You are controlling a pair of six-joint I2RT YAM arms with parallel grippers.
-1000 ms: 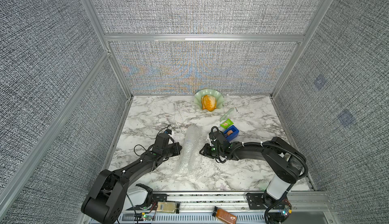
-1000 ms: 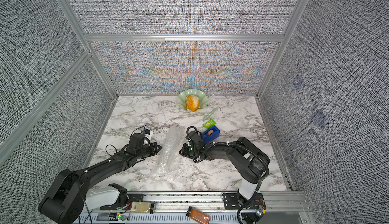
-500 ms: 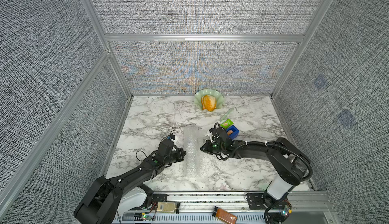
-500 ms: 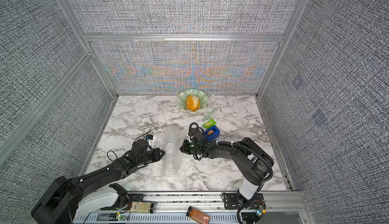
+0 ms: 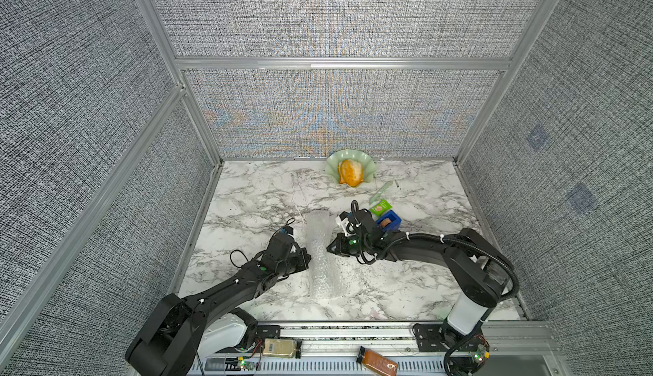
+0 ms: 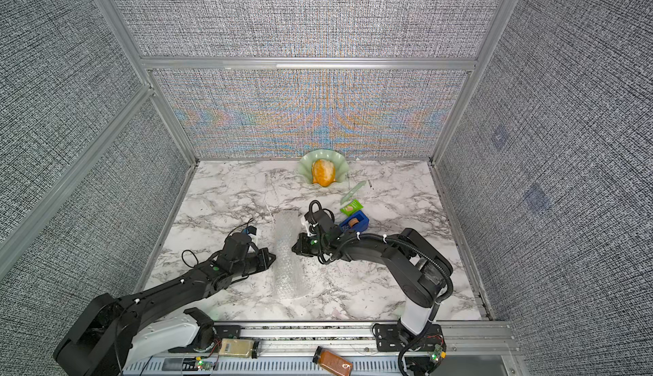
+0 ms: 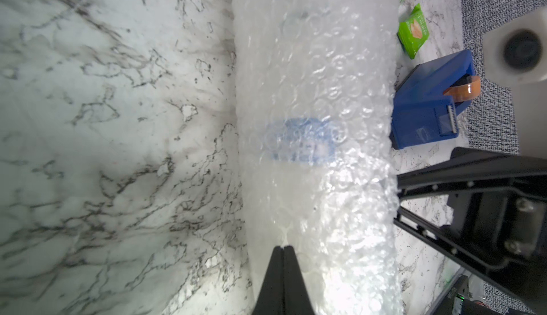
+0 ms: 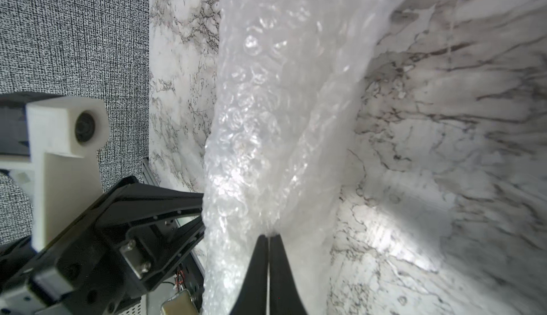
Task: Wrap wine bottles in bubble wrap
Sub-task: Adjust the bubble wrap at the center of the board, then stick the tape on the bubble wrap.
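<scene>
The bubble wrap (image 5: 319,250) (image 6: 288,254) lies as a long rolled tube in the middle of the marble table, in both top views. The wine bottle is inside it; only its blurred white-blue label (image 7: 302,142) shows through the bubbles in the left wrist view. My left gripper (image 5: 307,259) (image 7: 283,247) presses against the roll's left side, shut on a pinch of wrap. My right gripper (image 5: 328,247) (image 8: 270,235) meets the roll from the right, shut on a fold of the wrap (image 8: 266,150).
A blue tape dispenser (image 5: 388,220) and a small green packet (image 5: 381,207) sit just behind my right wrist. A pale green shell dish (image 5: 332,171) holding an orange lump stands at the back wall. A brown-filled bottle (image 5: 376,358) lies on the front rail.
The wrap has gone from a slanted, looser bundle to a narrow straight roll. My left gripper has slid along it toward the front. My right gripper has shut on the wrap.
</scene>
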